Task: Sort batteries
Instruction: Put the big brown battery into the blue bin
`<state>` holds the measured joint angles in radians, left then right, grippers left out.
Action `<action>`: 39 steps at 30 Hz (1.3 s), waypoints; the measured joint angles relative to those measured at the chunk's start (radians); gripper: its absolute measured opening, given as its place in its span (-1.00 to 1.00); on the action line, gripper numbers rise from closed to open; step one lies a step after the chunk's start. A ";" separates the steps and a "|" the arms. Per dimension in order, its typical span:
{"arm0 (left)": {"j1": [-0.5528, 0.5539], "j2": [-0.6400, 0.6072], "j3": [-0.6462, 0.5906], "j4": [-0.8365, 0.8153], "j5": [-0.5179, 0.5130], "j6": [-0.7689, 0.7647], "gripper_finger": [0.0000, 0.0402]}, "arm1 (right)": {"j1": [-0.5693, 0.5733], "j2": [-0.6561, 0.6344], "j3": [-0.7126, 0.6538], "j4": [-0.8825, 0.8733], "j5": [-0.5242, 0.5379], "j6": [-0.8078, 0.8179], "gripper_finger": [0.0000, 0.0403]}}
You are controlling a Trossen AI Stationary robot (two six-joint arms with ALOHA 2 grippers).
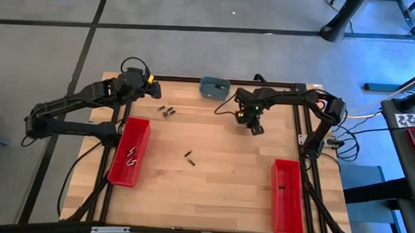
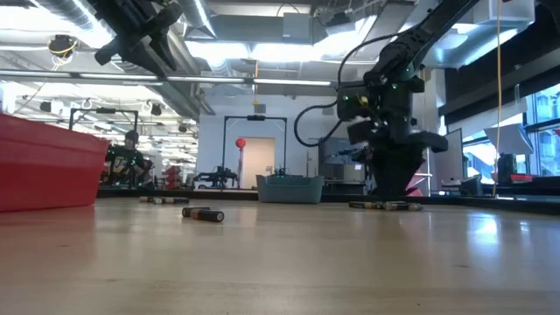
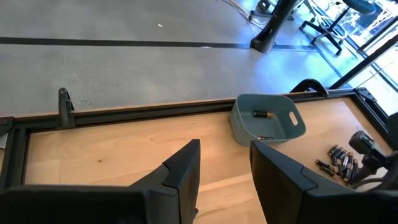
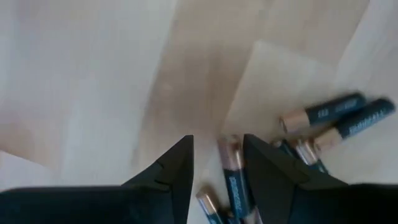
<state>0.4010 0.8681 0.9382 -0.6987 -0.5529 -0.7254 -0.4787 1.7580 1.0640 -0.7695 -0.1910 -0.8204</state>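
The pale wooden worktop (image 1: 220, 151) looks smooth with a soft sheen. The long red bins (image 1: 129, 152) look like glossy plastic. The small cylindrical batteries (image 4: 233, 177) show dark matt sleeves and coppery metallic ends. The grey-blue rounded dish (image 3: 266, 118) looks like matt plastic.

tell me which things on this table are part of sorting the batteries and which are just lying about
Part of the job:
- small dark cylindrical batteries, loose on the wood
- long red plastic bin on the left, batteries in it
- long red plastic bin on the right
- grey-blue rounded dish, a battery inside
- right gripper, over a battery pile

Just there:
- cables past the table's right edge
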 joint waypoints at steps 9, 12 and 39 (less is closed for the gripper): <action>0.000 0.000 0.000 0.000 0.000 0.000 -0.36 | 0.014 -0.008 -0.094 0.088 0.099 -0.004 -0.30; 0.000 0.000 0.000 0.001 0.000 0.000 -0.36 | 0.015 -0.008 -0.110 0.107 0.112 -0.004 -0.35; 0.000 0.000 0.000 0.005 0.000 -0.008 -0.36 | -0.065 0.083 0.470 0.534 -0.218 0.211 -0.82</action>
<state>0.4007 0.8681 0.9384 -0.6941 -0.5531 -0.7337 -0.5438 1.8412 1.5337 -0.2350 -0.4091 -0.6097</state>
